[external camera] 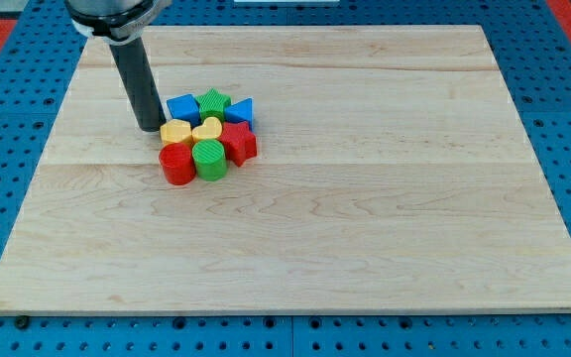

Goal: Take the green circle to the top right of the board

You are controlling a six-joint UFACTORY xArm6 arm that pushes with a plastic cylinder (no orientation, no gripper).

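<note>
The green circle [209, 159] sits at the bottom of a tight cluster of blocks left of the board's middle. It touches a red circle [177, 165] on its left, a red star [239, 145] on its right and a yellow heart [207, 130] above. My tip [151, 128] rests on the board just left of the cluster, beside a yellow block [174, 132] and a blue block [181, 107]. The tip is up and left of the green circle, apart from it.
The blue block, a green star [212, 101] and a blue triangle [239, 110] form the cluster's top row. The wooden board [365, 198] lies on a blue surface; its top right corner [484, 30] is far from the cluster.
</note>
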